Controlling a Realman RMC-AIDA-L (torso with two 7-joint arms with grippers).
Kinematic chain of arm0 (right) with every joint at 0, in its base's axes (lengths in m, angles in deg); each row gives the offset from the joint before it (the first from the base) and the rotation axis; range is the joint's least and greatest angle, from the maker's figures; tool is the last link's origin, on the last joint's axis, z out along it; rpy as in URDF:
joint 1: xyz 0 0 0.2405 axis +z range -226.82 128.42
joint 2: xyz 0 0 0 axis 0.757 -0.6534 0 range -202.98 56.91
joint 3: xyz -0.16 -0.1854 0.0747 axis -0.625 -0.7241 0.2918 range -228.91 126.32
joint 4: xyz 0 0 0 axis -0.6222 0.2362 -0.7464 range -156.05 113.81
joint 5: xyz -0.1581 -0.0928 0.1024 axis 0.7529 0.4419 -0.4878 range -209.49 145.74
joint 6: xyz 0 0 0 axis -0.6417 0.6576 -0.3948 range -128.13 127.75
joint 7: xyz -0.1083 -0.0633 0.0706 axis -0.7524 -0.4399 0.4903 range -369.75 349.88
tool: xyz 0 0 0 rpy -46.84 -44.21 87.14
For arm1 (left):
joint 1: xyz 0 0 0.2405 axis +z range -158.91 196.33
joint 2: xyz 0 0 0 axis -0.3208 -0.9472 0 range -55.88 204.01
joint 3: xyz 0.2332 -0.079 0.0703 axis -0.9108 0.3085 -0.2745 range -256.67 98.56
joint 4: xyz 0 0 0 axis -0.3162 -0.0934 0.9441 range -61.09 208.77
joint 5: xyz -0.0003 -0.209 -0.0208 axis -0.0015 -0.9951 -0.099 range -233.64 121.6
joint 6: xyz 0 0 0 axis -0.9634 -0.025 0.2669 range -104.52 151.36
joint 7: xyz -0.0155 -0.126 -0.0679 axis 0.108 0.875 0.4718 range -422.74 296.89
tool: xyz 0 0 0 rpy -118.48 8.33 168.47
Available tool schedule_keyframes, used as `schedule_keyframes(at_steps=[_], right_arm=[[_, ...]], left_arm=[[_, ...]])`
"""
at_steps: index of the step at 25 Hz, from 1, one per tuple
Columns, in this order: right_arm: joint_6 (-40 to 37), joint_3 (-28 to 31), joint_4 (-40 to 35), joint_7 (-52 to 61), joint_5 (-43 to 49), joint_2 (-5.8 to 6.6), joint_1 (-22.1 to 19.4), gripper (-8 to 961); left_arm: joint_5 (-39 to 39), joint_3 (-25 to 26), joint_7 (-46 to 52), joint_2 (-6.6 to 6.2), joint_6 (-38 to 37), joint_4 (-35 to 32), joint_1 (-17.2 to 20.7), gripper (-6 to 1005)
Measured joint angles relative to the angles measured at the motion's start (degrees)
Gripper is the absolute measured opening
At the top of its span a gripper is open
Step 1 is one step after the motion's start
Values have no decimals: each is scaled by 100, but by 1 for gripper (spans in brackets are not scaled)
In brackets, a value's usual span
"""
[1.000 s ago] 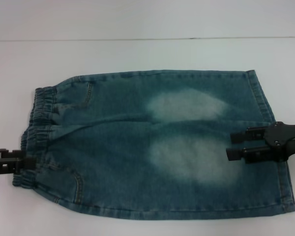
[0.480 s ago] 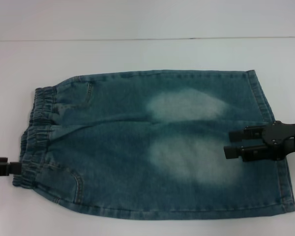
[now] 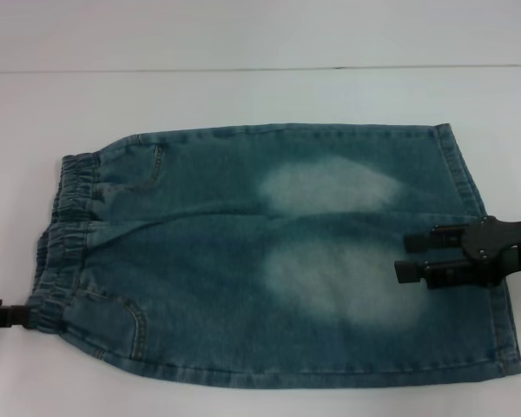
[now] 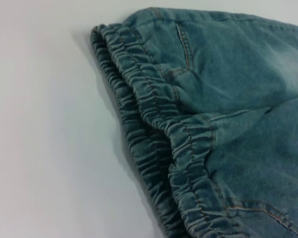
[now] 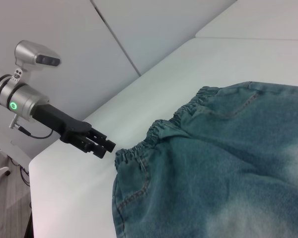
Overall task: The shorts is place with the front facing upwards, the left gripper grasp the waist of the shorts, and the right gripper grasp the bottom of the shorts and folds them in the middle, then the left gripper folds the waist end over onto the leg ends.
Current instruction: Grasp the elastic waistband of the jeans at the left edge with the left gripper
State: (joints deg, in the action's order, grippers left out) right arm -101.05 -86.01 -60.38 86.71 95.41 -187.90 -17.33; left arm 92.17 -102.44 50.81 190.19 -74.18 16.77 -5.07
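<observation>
On the white table [image 3: 243, 95] the shorts [image 3: 269, 252] lie flat, front up, waistband [image 3: 65, 234] toward my left side and the leg hems [image 3: 495, 287] toward my right — not yet folded, as far as I can judge. My left gripper [image 3: 22, 314] sits at the near corner of the waistband, at the table's edge; the right wrist view shows its fingers [image 5: 102, 145] partly open just beside that corner, apparently holding no cloth. My right gripper [image 3: 414, 254] hovers over the near leg close to the hem, jaws parted, nothing between them.

The step in hand, I judge, is getting the left grasp set. To do it well I'd want the left fingers slid onto the elastic itself — taking both layers at that near corner — before the right comes down on the near hem rather than mid-leg, so the lengthwise fold lifts evenly.
</observation>
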Motion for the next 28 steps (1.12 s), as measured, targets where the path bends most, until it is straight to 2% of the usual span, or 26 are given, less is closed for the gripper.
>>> schedule_keyframes(at_steps=[9, 18, 21, 24, 28], right_arm=[[7, -9, 147, -91, 7, 31, -15, 758], [34, -8, 155, -130, 7, 27, -15, 757], [55, -9, 155, -136, 7, 27, -15, 757], [59, -9, 156, -139, 7, 27, -15, 757], [60, -9, 156, -139, 7, 20, -16, 757]], left_arm=[[167, -225, 0, 162, 172, 13, -83, 585], [180, -342, 12, 191, 189, 38, -102, 580], [182, -478, -11, 235, 184, -13, -73, 578], [184, -601, -14, 318, 210, -109, -51, 517], [174, -615, -11, 331, 185, -119, -83, 435]])
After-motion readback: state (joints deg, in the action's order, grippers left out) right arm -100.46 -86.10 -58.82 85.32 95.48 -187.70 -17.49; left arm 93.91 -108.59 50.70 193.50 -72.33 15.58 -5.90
